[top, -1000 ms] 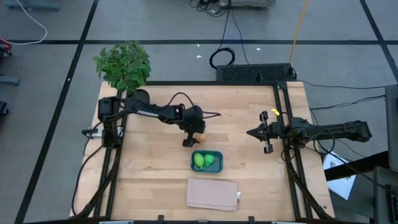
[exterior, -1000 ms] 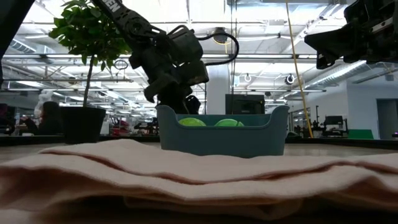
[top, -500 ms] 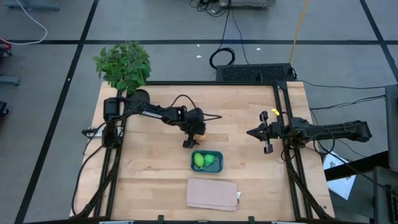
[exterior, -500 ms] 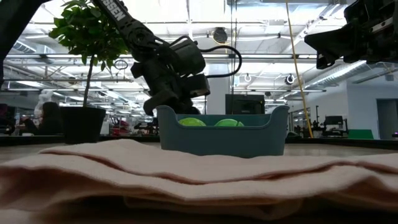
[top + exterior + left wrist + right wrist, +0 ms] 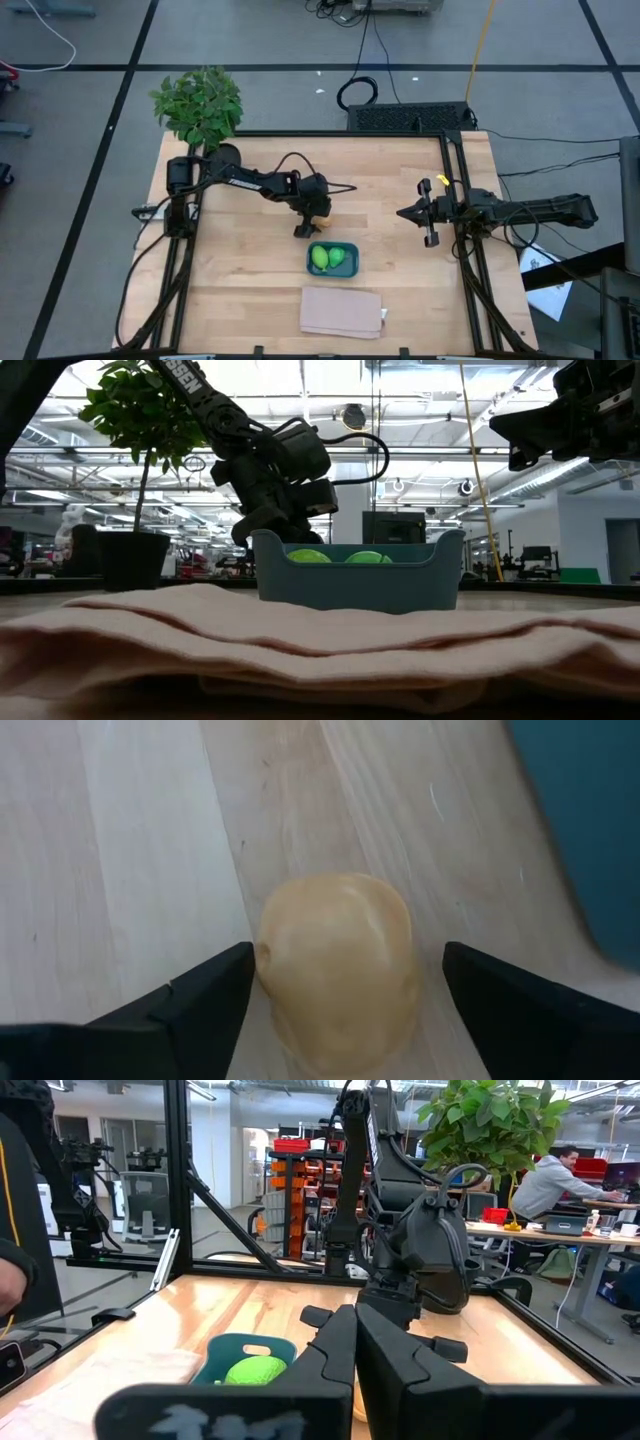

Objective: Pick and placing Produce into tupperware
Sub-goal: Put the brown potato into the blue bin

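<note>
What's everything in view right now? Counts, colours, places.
limes: two, bright green, inside the tub
tan fruit: one, orange-tan, on the table just behind the tub, between the left gripper's fingers
tub: one, teal-blue, table centre front
cloth: one, beige, flat at the table's front edge, in front of the tub
plant: one, leafy green, potted, at the table's back left corner
table: one, light wood
person: one, grey top, at a desk in the room beyond
left gripper: open, lowered around the tan fruit, one finger near touching it
right gripper: shut, raised over the table's right side, waiting
</note>
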`<state>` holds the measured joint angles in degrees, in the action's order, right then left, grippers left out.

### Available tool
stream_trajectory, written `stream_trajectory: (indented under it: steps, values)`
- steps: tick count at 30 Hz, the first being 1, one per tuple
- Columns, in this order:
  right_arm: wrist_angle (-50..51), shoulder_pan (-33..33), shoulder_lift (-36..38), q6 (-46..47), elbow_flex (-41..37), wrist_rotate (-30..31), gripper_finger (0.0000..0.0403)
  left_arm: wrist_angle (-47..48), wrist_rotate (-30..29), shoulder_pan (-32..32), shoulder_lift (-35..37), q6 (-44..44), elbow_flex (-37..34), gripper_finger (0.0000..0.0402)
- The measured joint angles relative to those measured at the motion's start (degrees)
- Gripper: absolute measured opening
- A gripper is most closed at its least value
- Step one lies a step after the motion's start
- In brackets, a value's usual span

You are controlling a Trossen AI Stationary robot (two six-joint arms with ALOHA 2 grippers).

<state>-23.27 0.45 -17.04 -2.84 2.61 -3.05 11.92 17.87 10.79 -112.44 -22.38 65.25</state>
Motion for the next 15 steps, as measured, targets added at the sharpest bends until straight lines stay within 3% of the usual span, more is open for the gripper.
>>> stream_trajectory:
  steps: [11,15]
  values:
    - [0.0,0.0,0.0,0.0,0.0,0.0,0.0000,0.2,-1.5,0.0,0.1,0.0,0.0,0.0204]
    - [0.0,0.0,0.0,0.0,0.0,0.0,0.0000,0.3,-1.8,0.0,0.1,0.0,0.0,0.0177]
